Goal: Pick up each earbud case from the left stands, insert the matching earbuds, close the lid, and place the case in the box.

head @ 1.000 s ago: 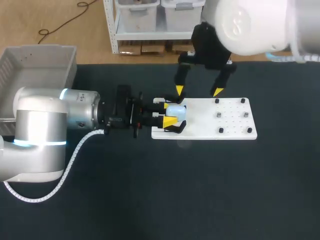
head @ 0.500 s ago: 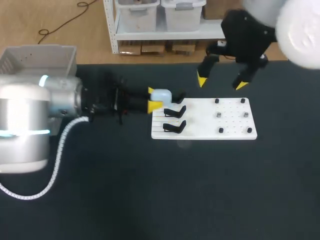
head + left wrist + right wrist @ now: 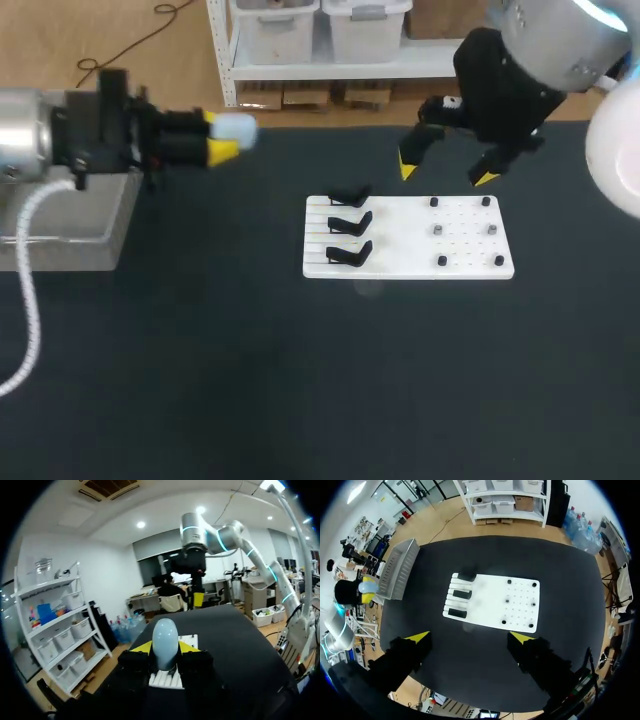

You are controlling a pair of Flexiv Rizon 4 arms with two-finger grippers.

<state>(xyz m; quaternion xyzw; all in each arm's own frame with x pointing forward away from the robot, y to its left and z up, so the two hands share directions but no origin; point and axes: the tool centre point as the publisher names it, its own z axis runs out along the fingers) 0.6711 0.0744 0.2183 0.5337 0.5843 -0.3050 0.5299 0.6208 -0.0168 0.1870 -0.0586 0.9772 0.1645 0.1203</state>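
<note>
My left gripper (image 3: 222, 140) pinches the earbud case (image 3: 236, 127), long axis probably along the fingers. The box (image 3: 115, 228), at the tabletop's far-left corner, is nearest it. My right gripper (image 3: 446, 175) is spread.

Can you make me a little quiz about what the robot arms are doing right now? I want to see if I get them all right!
1. True or false: the left end effector is shut on the pale blue earbud case.
2. Pick one. The right end effector is: A) open and holding nothing, B) squeezing an earbud case, C) resting flat on the table.
3. Count: how many of the black stands on the white board have a case sitting on them?

Key: 1 true. 2 A. 3 zero, all three stands are bare.
</note>
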